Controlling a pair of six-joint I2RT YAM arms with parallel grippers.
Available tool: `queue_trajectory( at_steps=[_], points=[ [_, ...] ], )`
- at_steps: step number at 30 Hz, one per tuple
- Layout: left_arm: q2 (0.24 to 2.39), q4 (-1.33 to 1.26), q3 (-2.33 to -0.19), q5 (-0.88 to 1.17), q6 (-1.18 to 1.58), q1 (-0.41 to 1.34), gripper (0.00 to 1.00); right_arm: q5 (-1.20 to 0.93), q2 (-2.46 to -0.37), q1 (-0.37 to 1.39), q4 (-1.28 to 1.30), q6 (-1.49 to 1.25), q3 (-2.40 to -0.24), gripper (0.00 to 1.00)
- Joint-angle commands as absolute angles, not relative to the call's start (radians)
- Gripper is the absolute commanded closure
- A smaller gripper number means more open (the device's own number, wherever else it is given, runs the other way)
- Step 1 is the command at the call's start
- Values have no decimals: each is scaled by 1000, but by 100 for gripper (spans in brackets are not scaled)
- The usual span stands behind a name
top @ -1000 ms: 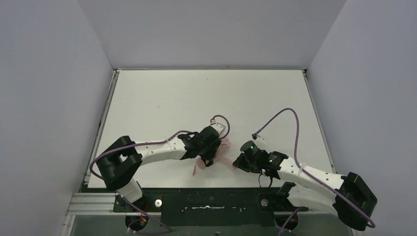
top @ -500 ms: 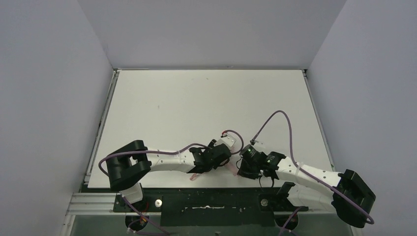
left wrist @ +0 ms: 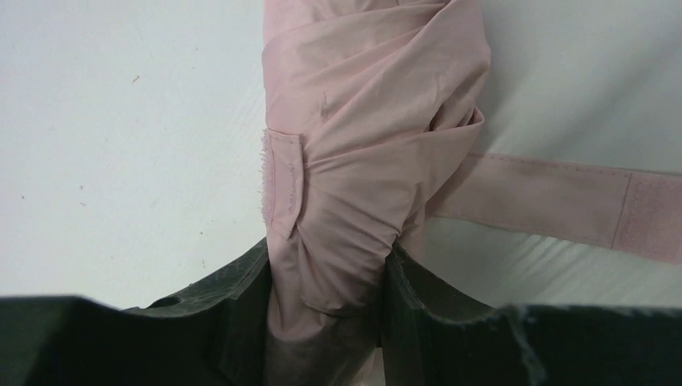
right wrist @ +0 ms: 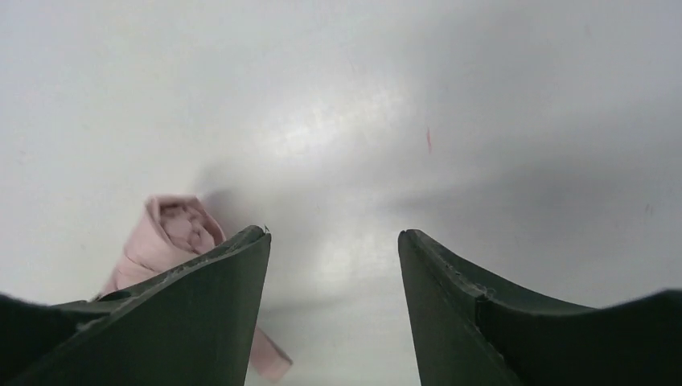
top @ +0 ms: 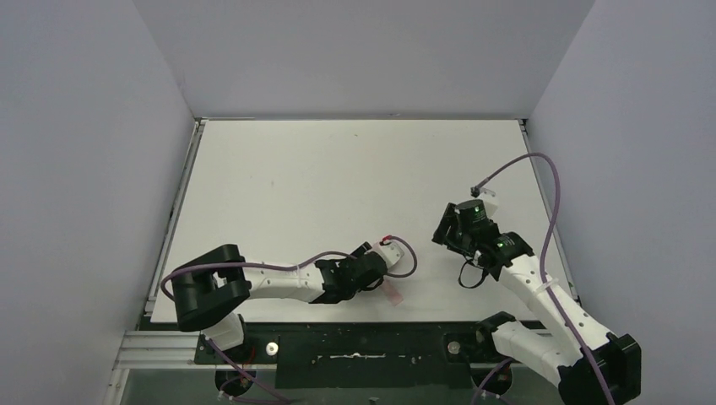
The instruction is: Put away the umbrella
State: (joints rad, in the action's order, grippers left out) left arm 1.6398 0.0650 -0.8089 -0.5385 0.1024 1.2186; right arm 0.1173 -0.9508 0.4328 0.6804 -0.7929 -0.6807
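Observation:
The umbrella [left wrist: 362, 121] is a folded, rolled bundle of pale pink fabric lying on the white table. My left gripper [left wrist: 330, 269] is shut on it, with one jaw pressed against each side of the bundle. Its pink strap [left wrist: 563, 201] trails loose to the right. From above, the left gripper [top: 369, 278] covers most of the umbrella near the table's front edge, and only the strap [top: 393, 292] sticks out. My right gripper [top: 447, 229] is raised to the right, apart from the umbrella. The right gripper [right wrist: 331, 235] is open and empty, with the umbrella's end [right wrist: 173, 233] to its left.
The white table [top: 338, 169] is boxed in by grey walls on three sides. A black rail [top: 363, 346] with the arm bases runs along the near edge. Purple cables [top: 540, 181] loop over both arms.
The right gripper has opened, come off the umbrella and swung up and to the right. The left gripper has held the umbrella in nearly the same place.

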Motion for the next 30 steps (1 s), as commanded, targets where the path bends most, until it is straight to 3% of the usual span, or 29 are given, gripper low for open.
queue_trajectory(
  at_steps=[1, 4, 5, 12, 15, 17, 22, 25, 30],
  points=[
    [1590, -2, -742, -477, -94, 1221, 100, 197, -937, 392, 366, -524, -744, 32],
    [1580, -86, -715, -475, -206, 1234, 100, 129, -1004, 375, 293, -389, -815, 14],
    [1580, -98, -714, -470, -240, 1238, 100, 81, -1038, 370, 292, -329, -868, 12],
    [1588, -204, -677, -461, -431, 1271, 100, -253, -1214, 360, 185, -30, -980, 18],
    [1599, -254, -663, -466, -487, 1281, 100, -464, -1252, 354, 176, 217, -985, 18],
    [1604, -275, -656, -461, -521, 1287, 100, -575, -1276, 349, 241, 331, -1011, 16],
    [1643, -341, -632, -487, -607, 1310, 100, -840, -1426, 349, 717, 653, -1174, 14],
    [1671, -404, -610, -521, -667, 1332, 100, -865, -1501, 364, 887, 768, -1226, 15],
    [1695, -444, -597, -536, -695, 1347, 100, -878, -1495, 403, 937, 873, -1187, 15]
  ],
)
